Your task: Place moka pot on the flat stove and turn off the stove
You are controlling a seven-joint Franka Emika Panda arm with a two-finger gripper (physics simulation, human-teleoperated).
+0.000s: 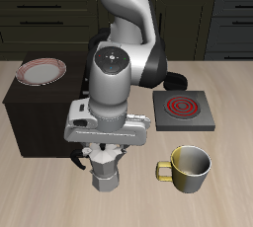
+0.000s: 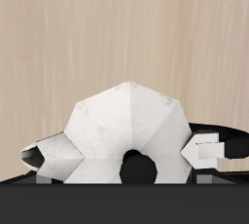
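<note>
On the pale wooden surface, the fingers are closing around the moka pot from above, gripping it for carrying to the glowing flat stove.

The moka pot is a small silver metal coffee pot with faceted sides and a narrow waist. It stands upright on the wooden table, near the front edge. Its top sits between the gripper's fingers, one finger on each side; nearly the whole pot shows below them. In the wrist view the moka pot appears from above as a pale, many-sided faceted dome with a dark round spot at its centre, flanked by its spout on the left and its black handle on the right.

The flat stove is a dark square plate. Its spiral burner glows red. It lies well apart from the fingers, farther back on the table.
</note>
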